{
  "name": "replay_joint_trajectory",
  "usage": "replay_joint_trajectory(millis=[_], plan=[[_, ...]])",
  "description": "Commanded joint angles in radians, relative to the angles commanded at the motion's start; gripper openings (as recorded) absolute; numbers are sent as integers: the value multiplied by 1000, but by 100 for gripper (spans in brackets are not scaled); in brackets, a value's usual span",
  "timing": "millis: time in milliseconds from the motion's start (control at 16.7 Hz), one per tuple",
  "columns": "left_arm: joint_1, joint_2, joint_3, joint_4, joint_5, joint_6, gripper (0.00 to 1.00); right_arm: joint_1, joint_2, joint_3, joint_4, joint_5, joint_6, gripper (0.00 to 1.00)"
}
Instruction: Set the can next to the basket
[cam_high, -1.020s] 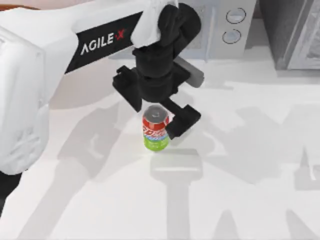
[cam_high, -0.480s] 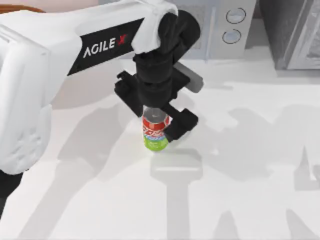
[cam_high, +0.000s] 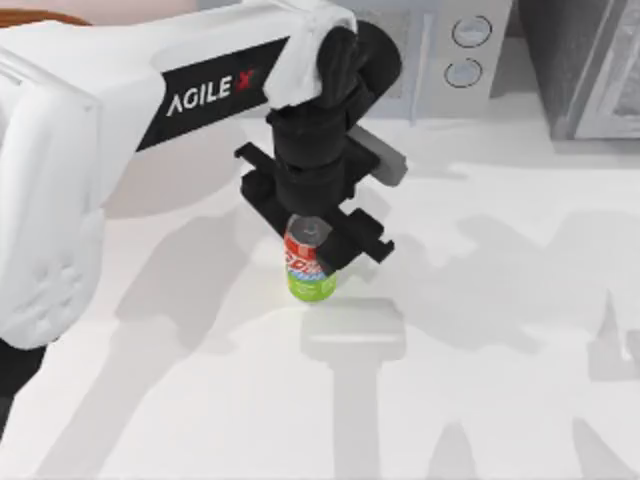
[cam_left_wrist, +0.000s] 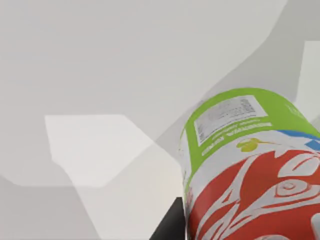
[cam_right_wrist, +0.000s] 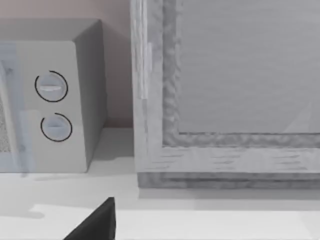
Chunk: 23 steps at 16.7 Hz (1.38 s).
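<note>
The can (cam_high: 311, 268) stands upright on the white desk (cam_high: 480, 400), a little left of the middle in the top view; its silver top, red band with white lettering and green lower part all show; in the left wrist view the can (cam_left_wrist: 250, 165) looms close, green end toward the desk and red band nearer the camera (a white label patch sits on the green). The left claw (cam_high: 312, 240) is down over the can, its black fingers (cam_high: 352, 246) pressed against the can's sides, so it grips the can near the top; the white left arm reaches in from the top view's left with AGILEX lettering on its black panel. Behind, at the far edge of the desk, stands a grey microwave (cam_high: 455, 50) with two round knobs, and just right of it a grey framed cabinet (cam_right_wrist: 225, 100); a dark corner of the right claw (cam_right_wrist: 97, 222) shows in the right wrist view, and I cannot tell its state.
</note>
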Motion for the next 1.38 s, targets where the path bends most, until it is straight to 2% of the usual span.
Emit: replay_joint_trajectory(millis=[120, 180, 720, 1020, 1200, 1380], plan=[[0, 0, 0, 0, 0, 0, 2, 0, 0, 0, 0, 0, 0, 100], [0, 0, 0, 0, 0, 0, 0, 0, 0, 0, 0, 0, 0, 100], [1, -2, -1, -1, 1, 1, 0, 0, 0, 0, 0, 0, 0, 100], [8, -106, -19, -87, 47, 89, 0, 0, 0, 0, 0, 0, 0, 100], [60, -213, -35, -173, 86, 176, 0, 0, 0, 0, 0, 0, 0, 100], [181, -302, -47, -247, 111, 254, 0, 0, 0, 0, 0, 0, 0, 100]])
